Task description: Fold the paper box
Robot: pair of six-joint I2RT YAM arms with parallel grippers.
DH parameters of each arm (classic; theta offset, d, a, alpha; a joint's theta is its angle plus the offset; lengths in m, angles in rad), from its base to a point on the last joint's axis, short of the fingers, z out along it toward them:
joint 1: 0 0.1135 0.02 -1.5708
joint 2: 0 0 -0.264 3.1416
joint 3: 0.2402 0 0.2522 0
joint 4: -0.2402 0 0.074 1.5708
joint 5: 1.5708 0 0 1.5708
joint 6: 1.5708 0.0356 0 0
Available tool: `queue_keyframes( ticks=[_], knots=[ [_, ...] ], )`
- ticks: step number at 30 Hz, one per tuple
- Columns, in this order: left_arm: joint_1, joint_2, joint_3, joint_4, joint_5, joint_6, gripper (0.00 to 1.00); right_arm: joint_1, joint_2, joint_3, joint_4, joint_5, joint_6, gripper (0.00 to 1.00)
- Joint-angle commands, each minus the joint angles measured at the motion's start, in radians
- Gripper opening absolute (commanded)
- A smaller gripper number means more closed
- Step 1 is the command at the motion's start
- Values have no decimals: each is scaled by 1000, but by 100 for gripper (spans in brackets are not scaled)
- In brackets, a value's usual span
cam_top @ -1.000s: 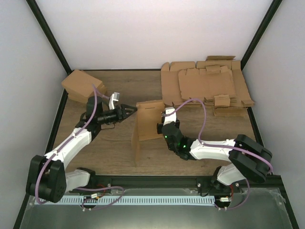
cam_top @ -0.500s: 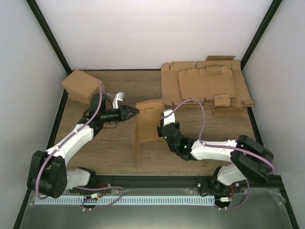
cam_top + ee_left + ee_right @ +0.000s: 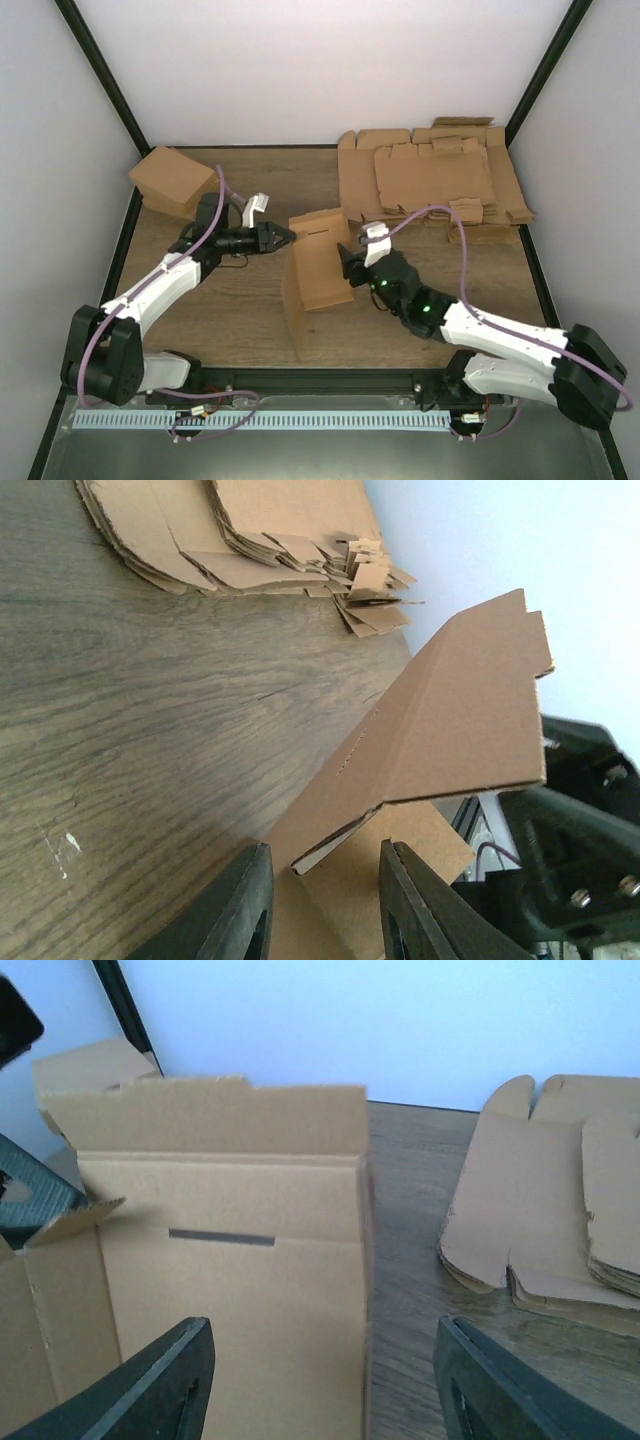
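You had the paper box [image 3: 318, 275] standing upright near the middle of the counter [image 3: 240, 300], partly folded, between the two claws. Its long axis ran up from the wood. One broad face with a thin dark slot was turned toward the right arm, and a side panel swung off its left edge toward the near edge of the counter. A top flap stood above the slotted face. From the left wrist the box [image 3: 450, 720] appeared as a creased fold slanting across the view. From the right wrist, the box [image 3: 230, 1300] filled the left and centre of the view. The pile of flat cardboard sheets [image 3: 440, 185] lay at the far right corner, well apart from the box, and the stack of folded cartons [image 3: 170, 180] sat at the far left, behind your left arm. Nothing lay between either claw and the box. Your left arm reached up from its base and bent at the wrist, so the left claw [image 3: 283, 237] pointed right at the box's far upper corner. Its fingers were apart, with a cardboard edge between them and not pinched. Your right arm stretched low across the counter, and the right claw [image 3: 347, 262] pointed left at the slotted face, spread wide and gripping nothing.
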Motion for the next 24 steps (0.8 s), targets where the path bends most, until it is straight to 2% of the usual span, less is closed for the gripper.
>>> queue_keyframes(
  ticks=[1,4,7,9,13,19,21,23,24],
  knots=[
    [-10,37,52,-1,11,75,32,-150,-109,37,-120,-279,44,63],
    [-10,84,72,17,22,101,27,-309,-160,74,-191,-471,94,63],
    [-9,133,86,55,39,114,12,-430,-150,113,-247,-614,123,66],
    [-9,159,93,84,44,115,4,-461,-95,151,-304,-661,105,67],
    [-9,180,111,118,56,116,4,-461,6,171,-352,-693,58,62],
    [-17,178,127,95,56,134,4,-461,81,147,-324,-710,102,59],
    [-17,178,127,57,24,139,4,-461,122,173,-374,-622,153,57],
    [-18,174,142,-26,-64,159,9,-461,158,199,-454,-512,208,64],
    [-18,168,150,-70,-94,168,13,-462,169,211,-492,-469,234,65]
  ],
)
